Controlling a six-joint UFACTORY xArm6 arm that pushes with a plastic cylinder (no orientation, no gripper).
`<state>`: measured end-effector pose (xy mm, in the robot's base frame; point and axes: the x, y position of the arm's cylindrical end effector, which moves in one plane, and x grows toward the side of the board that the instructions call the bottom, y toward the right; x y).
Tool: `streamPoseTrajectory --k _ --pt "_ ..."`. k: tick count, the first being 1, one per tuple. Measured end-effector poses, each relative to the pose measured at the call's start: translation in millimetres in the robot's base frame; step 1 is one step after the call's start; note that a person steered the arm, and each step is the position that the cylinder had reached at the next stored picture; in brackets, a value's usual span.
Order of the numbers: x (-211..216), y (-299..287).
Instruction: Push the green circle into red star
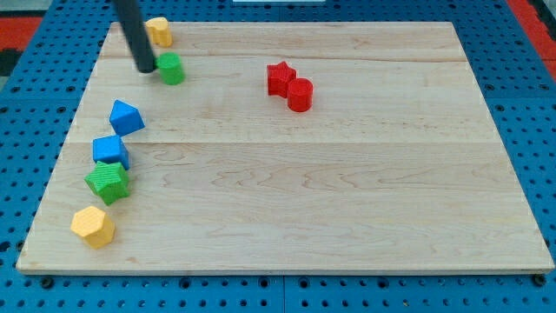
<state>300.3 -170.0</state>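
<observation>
Your tip (pixel 145 69) sits just left of the circle (pixel 170 68); the star (pixel 280 77) lies well right, touching a cylinder (pixel 300 95).

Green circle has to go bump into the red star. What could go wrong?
1. My tip sits just at the view's left of the green circle; an off-centre push could let it slip aside.
2. The red circle touches the red star, so the green one might strike it instead.
3. The yellow block lies close above and could get nudged.

The green circle (pixel 171 67) lay flat near the board's top left. The red star (pixel 280 77) lay well apart toward the view's right, near top centre.
</observation>
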Motion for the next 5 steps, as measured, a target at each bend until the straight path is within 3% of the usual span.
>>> streamPoseTrajectory --k 1,3,4,5 --pt "5 75" --pt "-2 93" --pt "4 155" --pt "25 180"
